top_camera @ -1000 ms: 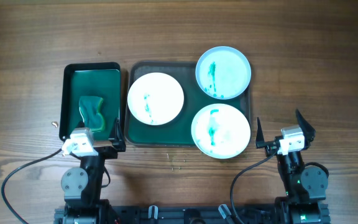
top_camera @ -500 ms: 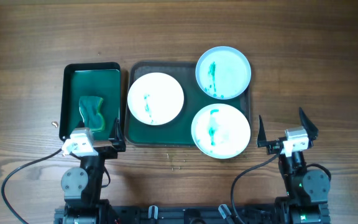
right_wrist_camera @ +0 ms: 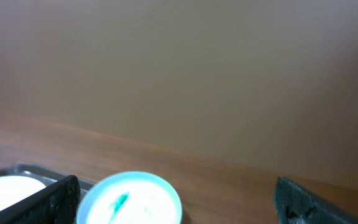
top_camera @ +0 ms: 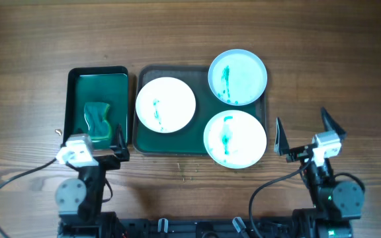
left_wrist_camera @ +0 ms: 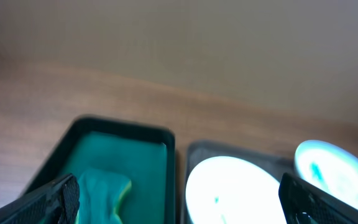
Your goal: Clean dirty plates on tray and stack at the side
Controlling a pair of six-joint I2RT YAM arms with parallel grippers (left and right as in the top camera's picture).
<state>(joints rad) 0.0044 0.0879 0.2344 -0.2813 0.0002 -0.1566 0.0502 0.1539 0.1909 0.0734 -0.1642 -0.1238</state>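
Both claws are spread wide and holding nothing. Left claw (top_camera: 90, 137) hangs over the near end of the bin (top_camera: 98, 82), and right claw (top_camera: 301, 122) sits over bare counter (top_camera: 190, 33) just right of the tray (top_camera: 201, 66), with its dark, pointed fingers well apart.

All three plates are on the tray: left white plate (top_camera: 165, 104), blue plate (top_camera: 237, 77) at the far right corner and right white plate (top_camera: 235, 139) at the near right corner. They're round, shallow and glossy, each with teal-green smears. The two on the right poke out over the rim.

Tray is dark green, rectangular with rounded corners and a greyish raised rim. Bin is narrower and black-rimmed, with a crumpled green sponge (top_camera: 98, 118) inside. Counter is brown woodgrain.
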